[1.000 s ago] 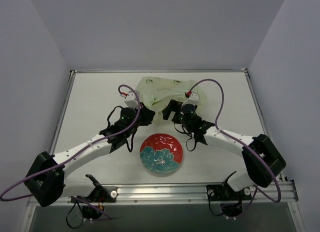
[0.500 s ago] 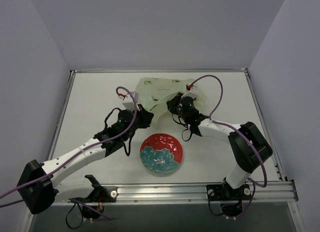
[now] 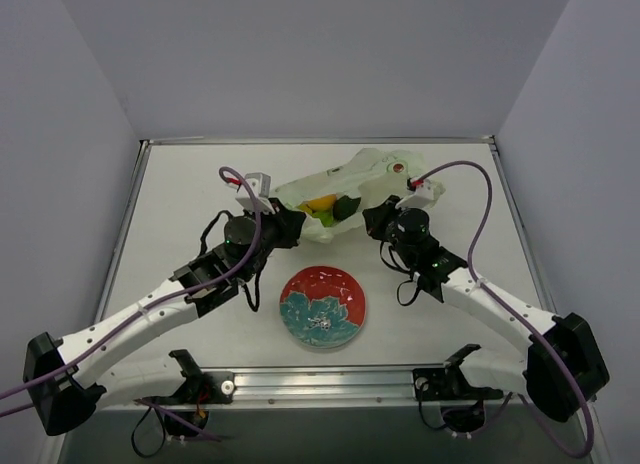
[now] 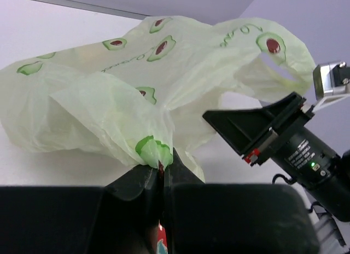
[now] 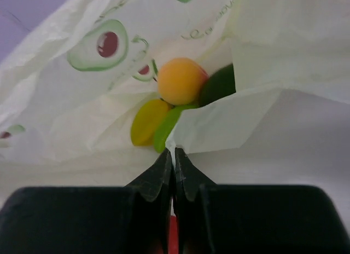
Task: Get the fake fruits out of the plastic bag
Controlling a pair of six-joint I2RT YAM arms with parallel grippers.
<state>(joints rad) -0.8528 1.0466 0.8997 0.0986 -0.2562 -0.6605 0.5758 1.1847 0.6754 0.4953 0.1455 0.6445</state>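
Both grippers are clenched on the plastic bag [image 3: 375,174], which lies at the far middle of the table [image 3: 180,204], beyond the floral plate [image 3: 322,307]. The left gripper [image 4: 160,167] pinches a gathered fold of film between closed jaws. The right gripper [image 5: 174,158] pinches the opposite lip of the mouth, so the opening is held spread between the two arms. All four fake fruits sit inside the bag, just behind the right-hand lip: the orange fruit [image 5: 181,80] on top, the dark green fruit [image 5: 219,84] touching it on one side, and the yellow fruit [image 5: 147,121] and light green fruit [image 5: 168,128] below. None has left the bag.

Hazards from this state, by judgement: the film is thin, and further separation of the arms could tear it at either pinch or pull it out of the jaws. Over-tensioning could also flatten the mouth and trap the fruits. Both grippers are occupied (no free jaw is available for extraction), so releasing one side risks the mouth collapsing over the contents. If the bag is tipped instead, the round fruits may roll across the table and miss the plate.

Markings: the bag carries printed avocado motifs [image 4: 162,47] and short runs of cursive lettering [image 4: 239,35], which is too creased and small to read reliably. No brand name is legible on the grippers.
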